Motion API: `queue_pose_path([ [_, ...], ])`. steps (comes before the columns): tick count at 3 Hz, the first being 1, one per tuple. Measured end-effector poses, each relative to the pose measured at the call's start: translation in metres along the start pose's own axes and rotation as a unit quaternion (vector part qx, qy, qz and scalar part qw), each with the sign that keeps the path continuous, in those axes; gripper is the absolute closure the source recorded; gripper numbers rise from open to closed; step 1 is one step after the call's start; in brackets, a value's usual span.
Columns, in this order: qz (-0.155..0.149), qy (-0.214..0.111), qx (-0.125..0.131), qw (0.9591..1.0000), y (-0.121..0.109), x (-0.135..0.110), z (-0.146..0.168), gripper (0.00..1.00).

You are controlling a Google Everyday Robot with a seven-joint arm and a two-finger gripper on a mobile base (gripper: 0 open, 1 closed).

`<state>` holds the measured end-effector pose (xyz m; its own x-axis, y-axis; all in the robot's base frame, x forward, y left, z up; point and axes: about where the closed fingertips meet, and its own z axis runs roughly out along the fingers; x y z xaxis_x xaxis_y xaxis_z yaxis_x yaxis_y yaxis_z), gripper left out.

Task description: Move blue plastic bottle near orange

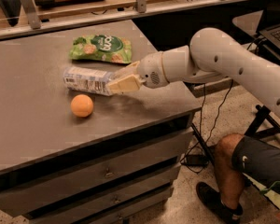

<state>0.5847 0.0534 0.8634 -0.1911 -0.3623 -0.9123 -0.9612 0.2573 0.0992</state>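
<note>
**Gripper opening around bottle, bottle lying just above orange**

- Gripper (115, 78): over the middle of the tabletop (32, 129), reaching in from the right on the white arm (224, 59). Its two cream fingers (126, 83) sit either side of the right end of the blue plastic bottle (84, 80), one in front and one behind, opening. Reads as a release of the bottle.
- Blue plastic bottle: on its side, long axis running roughly left-right, label facing up and toward the camera. Right end is hidden between the fingers; left end is free. Cannot tell whether it rests on the tabletop or is held slightly off it.
- Orange (81, 105): sits on the tabletop toward the front, just below the bottle's left half in the view. Near the bottle, with a narrow strip of tabletop showing between them; not touching.
- Green snack bag (101, 48): lies flat behind the bottle, toward the far edge, apart from it.
- Below the tabletop: a stack of drawers (107, 171).
- Right of the cabinet: a person's bare leg (226, 167) in a dark shoe (214, 202) and cables (203, 125) hanging to the floor. A laptop (276, 31) shows at the upper right edge.
</note>
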Motion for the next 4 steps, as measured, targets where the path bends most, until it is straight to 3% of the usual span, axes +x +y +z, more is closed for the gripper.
queue_pose_path([
  [2,0.003,-0.001,-0.007,1.0,0.0105,0.0025,-0.0027,0.07],
  [3,0.0,-0.003,-0.014,0.9999,0.0128,0.0011,-0.0017,0.0],
  [4,-0.008,-0.008,0.005,0.9999,0.0105,-0.0036,-0.0111,0.0],
])
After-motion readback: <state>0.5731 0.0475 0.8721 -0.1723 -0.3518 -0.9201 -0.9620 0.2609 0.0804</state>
